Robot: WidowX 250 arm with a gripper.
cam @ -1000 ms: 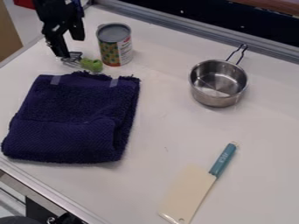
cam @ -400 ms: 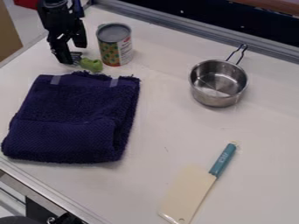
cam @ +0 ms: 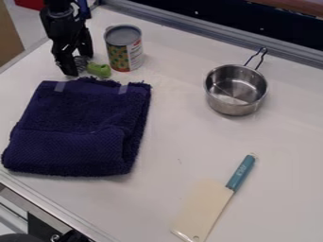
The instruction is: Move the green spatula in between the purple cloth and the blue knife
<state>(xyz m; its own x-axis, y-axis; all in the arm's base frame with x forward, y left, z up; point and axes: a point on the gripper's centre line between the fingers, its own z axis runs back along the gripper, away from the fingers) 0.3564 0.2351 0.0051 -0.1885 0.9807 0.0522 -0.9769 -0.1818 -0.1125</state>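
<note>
Green spatula (cam: pixel 99 70) is lying just beyond the purple cloth (cam: pixel 75 127), beside the can (cam: pixel 125 49), while the gripper (cam: pixel 80 65) is hanging at its wire end, jaws standing apart; the blue knife (cam: pixel 241 173) is resting well apart

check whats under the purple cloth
White table shows beside the cloth. What lies directly beneath is covered, so I can't tell if anything else is there.
</note>
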